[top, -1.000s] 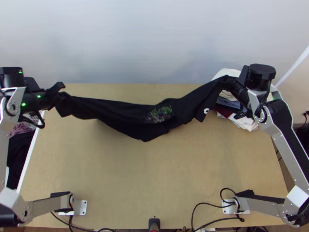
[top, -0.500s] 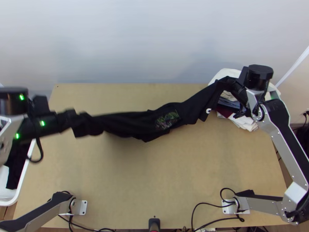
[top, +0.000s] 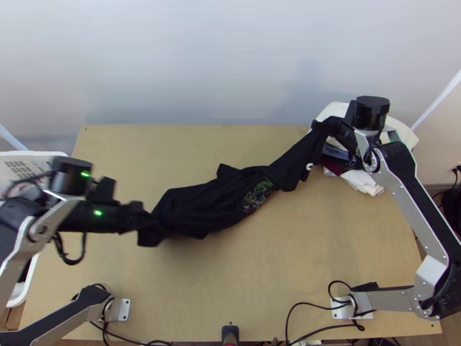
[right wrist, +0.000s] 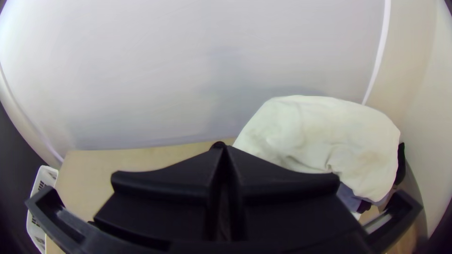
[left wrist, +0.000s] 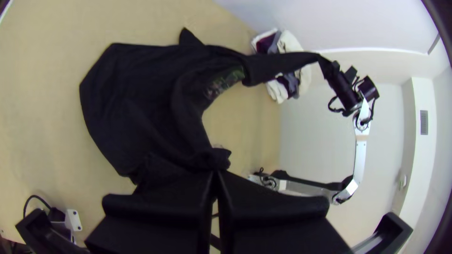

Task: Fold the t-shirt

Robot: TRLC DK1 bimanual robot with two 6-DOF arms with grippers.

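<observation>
1. T-shirt of soft black cloth hangs in a loose, bunched band above the surface of light wood, running from beside the mixed pile of folded clothes to well apart from it.
2. We expect it to handle light and limp, giving no stiffness of its own; it should crumple if we bring the ends together, and nothing about it looks fragile.
3. Our left black flat-fingered tool, far from the pile, is clenched on one bunched end; our right black flat-fingered tool, close by the pile, is clamped on the other.
4. We judge both holds usable for laying it down, but for folding we would rather take shoulder or hem corners, away from the pile.
5. The cloth looks matt and smooth, with deep creases, a pointed flap and a multicoloured line print on the stretch nearer the pile. Crumpled cream fabric tops the pile.
</observation>
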